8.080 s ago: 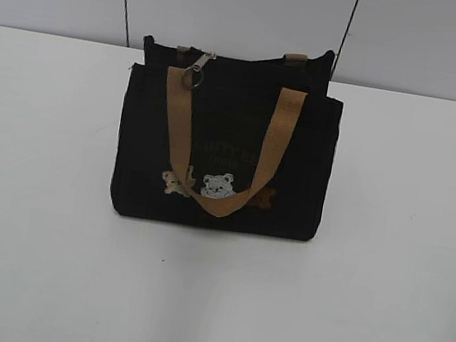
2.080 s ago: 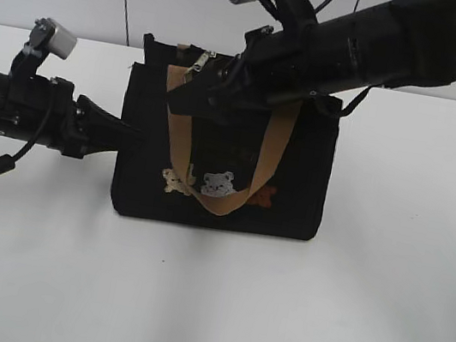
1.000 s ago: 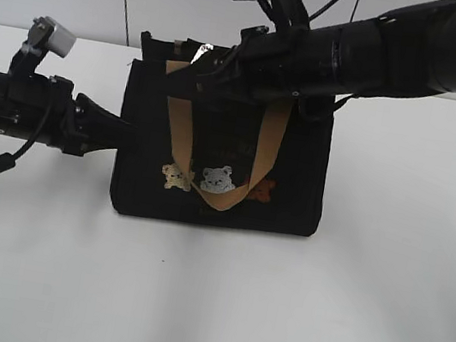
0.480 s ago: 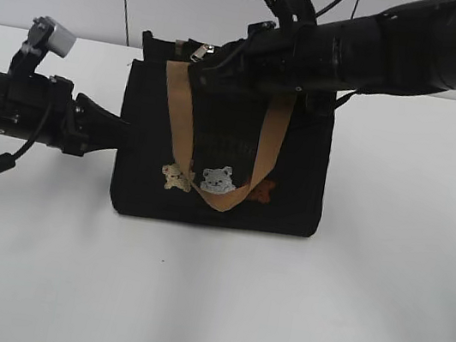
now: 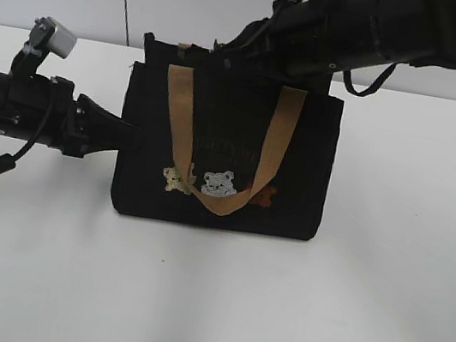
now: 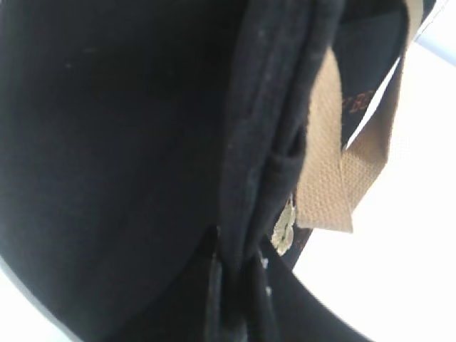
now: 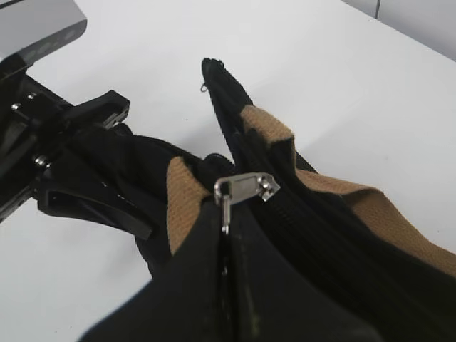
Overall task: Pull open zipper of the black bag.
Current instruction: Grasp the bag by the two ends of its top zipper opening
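The black bag stands upright near the far edge of the white table, about midway along it, its two tan straps hanging down the front face over the bear patches. It looks like soft, light cloth that sags and folds under a tug, so a pull along the top would likely drag the whole bag unless one end is pinned. The left gripper is at the bag's left side wall, low on it, and the left wrist view shows a fold of black fabric bunched at its fingertips; the jaws stand narrow and appear to pinch that cloth as an anchor. The zipper sits on the top seam toward the left end, a small silver tab, hard and probably slippery, and the only sensible place to take hold. The right gripper reaches in from the right over the top of the bag, its jaws closed tight on the lower part of that tab, as the right wrist view shows. Because the metal is thin and smooth, the pull should likely run straight along the zip line rather than upward, or the tab may slip free.
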{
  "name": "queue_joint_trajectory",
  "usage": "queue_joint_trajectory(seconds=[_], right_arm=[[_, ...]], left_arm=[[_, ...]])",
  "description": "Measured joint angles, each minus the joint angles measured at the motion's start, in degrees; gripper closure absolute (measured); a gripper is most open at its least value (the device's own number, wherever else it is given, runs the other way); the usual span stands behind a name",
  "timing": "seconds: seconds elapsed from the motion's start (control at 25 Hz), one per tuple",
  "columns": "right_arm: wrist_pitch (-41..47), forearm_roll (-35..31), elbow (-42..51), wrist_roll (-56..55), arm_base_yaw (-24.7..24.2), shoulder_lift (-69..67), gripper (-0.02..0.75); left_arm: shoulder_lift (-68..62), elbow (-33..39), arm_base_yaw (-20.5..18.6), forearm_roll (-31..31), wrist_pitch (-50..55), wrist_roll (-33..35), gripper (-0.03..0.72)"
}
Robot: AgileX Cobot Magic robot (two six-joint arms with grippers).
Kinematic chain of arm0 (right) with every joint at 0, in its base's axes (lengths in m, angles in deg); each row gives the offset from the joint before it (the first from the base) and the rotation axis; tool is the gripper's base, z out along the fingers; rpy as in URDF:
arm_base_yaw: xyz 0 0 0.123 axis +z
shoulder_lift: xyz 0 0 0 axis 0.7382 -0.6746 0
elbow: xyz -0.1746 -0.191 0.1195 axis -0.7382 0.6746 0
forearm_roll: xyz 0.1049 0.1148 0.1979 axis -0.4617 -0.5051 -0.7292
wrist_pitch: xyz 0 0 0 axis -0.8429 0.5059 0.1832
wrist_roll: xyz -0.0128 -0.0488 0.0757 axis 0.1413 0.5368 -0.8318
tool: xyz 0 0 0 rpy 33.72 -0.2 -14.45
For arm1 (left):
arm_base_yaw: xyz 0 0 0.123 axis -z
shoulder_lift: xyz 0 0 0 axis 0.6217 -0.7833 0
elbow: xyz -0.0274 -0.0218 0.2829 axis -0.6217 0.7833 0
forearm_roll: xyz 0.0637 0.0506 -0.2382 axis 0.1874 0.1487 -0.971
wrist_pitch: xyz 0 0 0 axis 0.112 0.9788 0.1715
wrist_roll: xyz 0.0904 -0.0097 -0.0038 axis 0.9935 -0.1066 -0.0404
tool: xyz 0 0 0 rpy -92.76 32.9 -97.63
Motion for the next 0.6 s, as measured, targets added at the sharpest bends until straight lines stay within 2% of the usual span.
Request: queue_joint_trajectory(seconds=[0.24,0.6], right_arm=[[3.99,3.22,0.0,-4.61,-3.62,1.44,0.753],[10.18,10.01,0.0,-9.95,-11.77,2.55,0.753]], left_arm=[[0.0,0.0,0.0,-0.12,0.64,0.16,0.655],[0.0,0.0,0.0,-0.18,0.38,0.16,0.655]])
